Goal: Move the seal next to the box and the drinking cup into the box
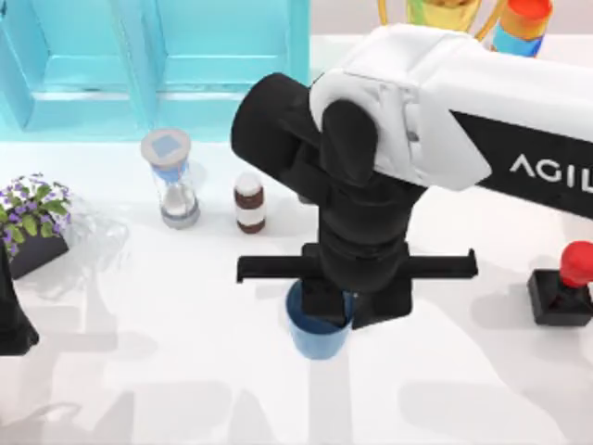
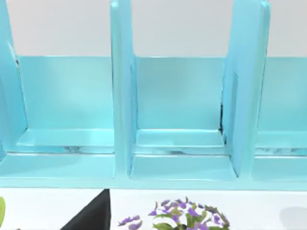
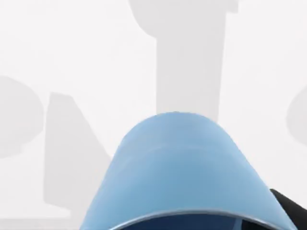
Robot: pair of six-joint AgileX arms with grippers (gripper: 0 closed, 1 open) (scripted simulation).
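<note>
Here we are working at the cup (image 1: pixel 318 336) mid-table
Our right gripper (image 1: pixel 335 311) is sitting over its rim; whether the grip is closed, we cannot tell; the seal (image 1: pixel 565 287) is standing right

The one piece of readable lettering is white capitals on the black panel along the side of the white right robot arm (image 1: pixel 500 111), which reaches in from the right edge of the table toward its middle; the letters read "AGIL" before the top view's right border cuts the word off. The small brown bottle with a white band (image 1: pixel 249 203), standing left of that arm toward the far side, has a label whose print cannot be made out.
</note>
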